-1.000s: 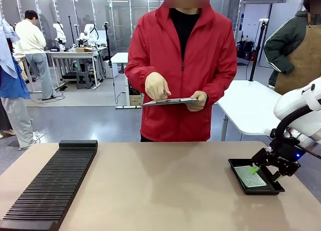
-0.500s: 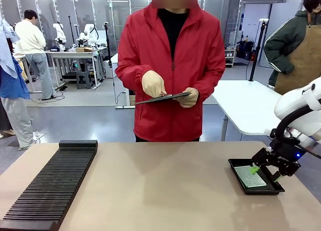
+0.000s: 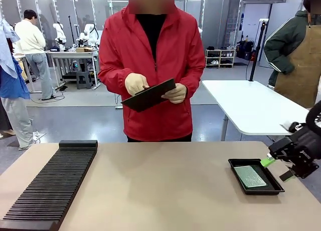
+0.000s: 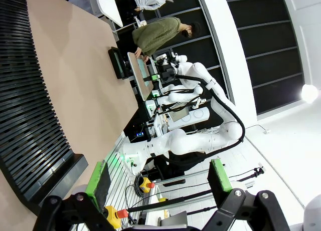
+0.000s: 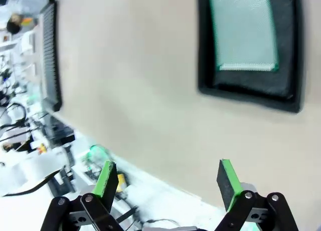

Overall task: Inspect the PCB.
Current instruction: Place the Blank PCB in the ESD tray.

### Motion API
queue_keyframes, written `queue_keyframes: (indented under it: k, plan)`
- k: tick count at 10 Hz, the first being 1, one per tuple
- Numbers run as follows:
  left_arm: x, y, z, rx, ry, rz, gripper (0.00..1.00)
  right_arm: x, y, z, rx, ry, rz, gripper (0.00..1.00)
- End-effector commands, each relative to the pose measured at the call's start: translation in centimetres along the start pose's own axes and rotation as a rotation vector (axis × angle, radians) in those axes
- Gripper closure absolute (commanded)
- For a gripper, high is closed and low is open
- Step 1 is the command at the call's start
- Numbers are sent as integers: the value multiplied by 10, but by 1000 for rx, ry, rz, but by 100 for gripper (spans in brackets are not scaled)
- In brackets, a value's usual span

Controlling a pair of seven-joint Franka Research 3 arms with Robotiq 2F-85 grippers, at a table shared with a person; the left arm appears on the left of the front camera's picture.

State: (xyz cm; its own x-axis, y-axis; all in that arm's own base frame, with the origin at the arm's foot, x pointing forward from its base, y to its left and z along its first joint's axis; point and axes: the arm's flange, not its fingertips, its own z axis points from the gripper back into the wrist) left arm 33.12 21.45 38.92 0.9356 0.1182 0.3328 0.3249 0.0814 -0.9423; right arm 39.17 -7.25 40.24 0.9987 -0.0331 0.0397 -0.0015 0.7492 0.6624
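Both grippers stand with their green-padded fingers spread wide and nothing between them. Largest in the scene is the long tan table [image 3: 165,186], whose broad middle lies bare, leaving open room from the near edge to the far edge where a person in a red jacket [image 3: 150,55] stands. Along the table's left side runs a black ribbed slotted rack [image 3: 50,188], reaching from the near edge almost to the far edge. Near the right edge sits a shallow black rectangular tray [image 3: 239,181], and inside it lies the thin green rectangular PCB [image 3: 250,176], flat on the tray floor with dark margin showing around it; in the right wrist view the PCB [image 5: 244,33] fills the tray's upper part. The right gripper [image 3: 278,167] hangs just beside the tray's right rim, above the table and touching nothing. The left gripper [image 4: 160,183] points past the rack's end, empty. The person's hands [image 3: 136,83] hold a flat black sheet [image 3: 149,95], tilted.
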Motion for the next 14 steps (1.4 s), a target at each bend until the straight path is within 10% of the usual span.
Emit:
queue_keyframes:
  k: [1, 7, 14]
  plan:
    - [0, -3, 1, 2, 0, -2, 0, -25, -2, 6, 215, 16, 0, 0]
    - [0, -3, 1, 2, 0, -2, 0, -98, -13, 20, 678, 42, 14, 0]
    - [0, -3, 1, 2, 0, -2, 0, -124, -25, 20, 774, 23, 9, 0]
